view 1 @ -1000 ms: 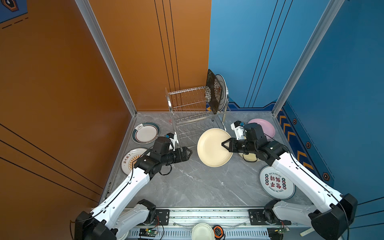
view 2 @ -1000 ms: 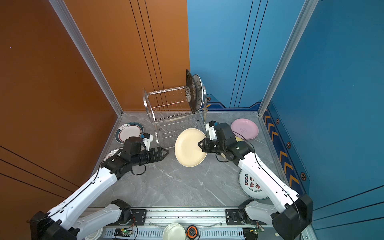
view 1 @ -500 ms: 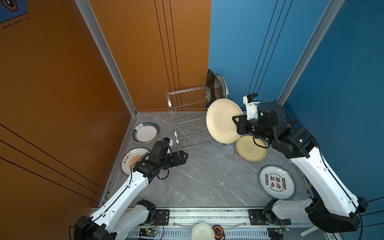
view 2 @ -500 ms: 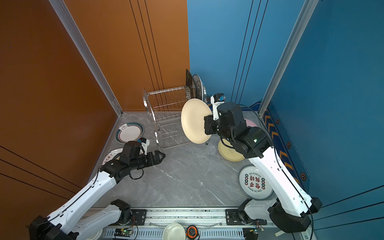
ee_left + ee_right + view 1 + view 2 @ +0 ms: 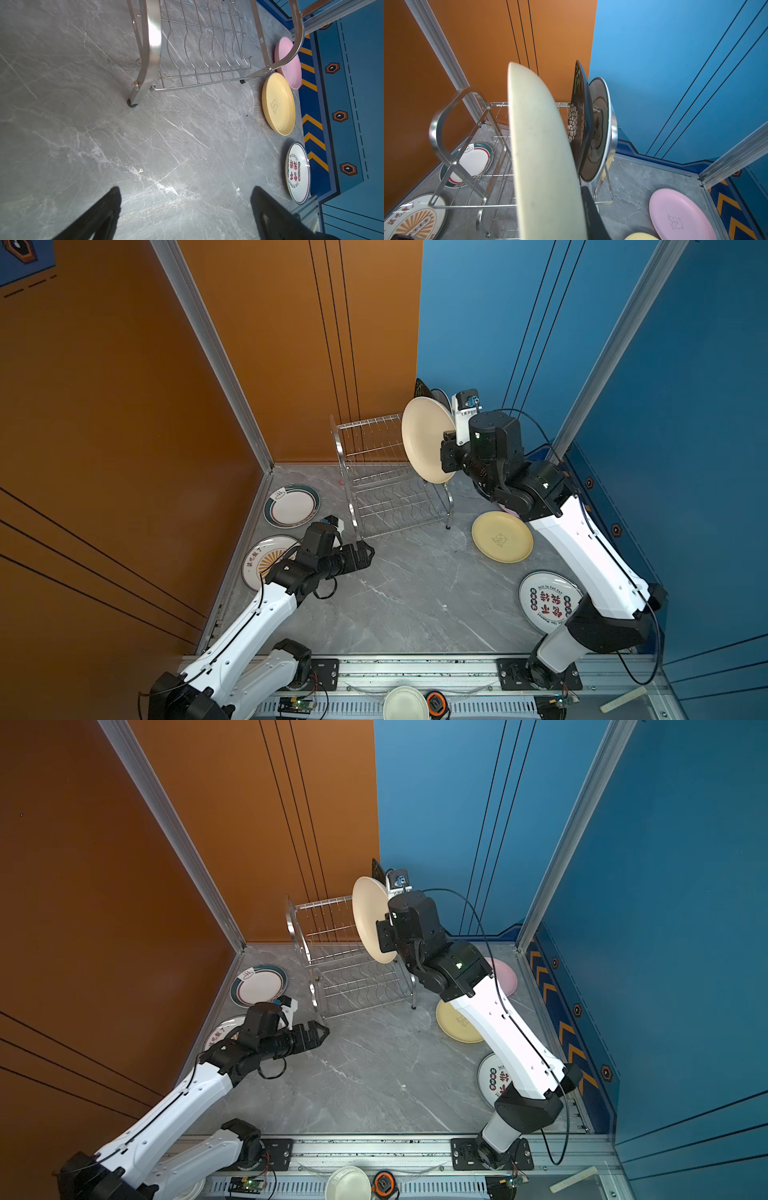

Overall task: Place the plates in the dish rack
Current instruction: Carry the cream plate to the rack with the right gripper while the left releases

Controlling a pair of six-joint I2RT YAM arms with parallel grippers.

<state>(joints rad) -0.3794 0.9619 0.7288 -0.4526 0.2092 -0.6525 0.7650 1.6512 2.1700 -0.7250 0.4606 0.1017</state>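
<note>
**Inspector:** State of the right gripper (image 5: 448, 443)?

**Assistant:** Closed narrow on the rim of the cream plate (image 5: 422, 439). The plate stands on edge, raised over the upper tier of the rack (image 5: 154, 41), at the end nearest the blue wall.

**Inspector:** Rack contents?

**Assistant:** Two plates upright in the upper tier at that end: the black plate (image 5: 580, 116) and a round plate (image 5: 600, 133) behind it. The cream plate is just beside the black one — contact cannot be told.

**Inspector:** Left gripper (image 5: 322, 1031)?

**Assistant:** Fingers wide, holding nothing — low over the table (image 5: 415, 593), near the rack's front foot.

**Inspector:** Other plates?

**Assistant:** Flat on the table. Yellow plate (image 5: 502, 541), pink plate (image 5: 681, 216) and lettered plate (image 5: 548, 601) lie right of the rack; teal-rimmed plate (image 5: 293, 506) and sunburst plate (image 5: 259, 562) left.
</note>
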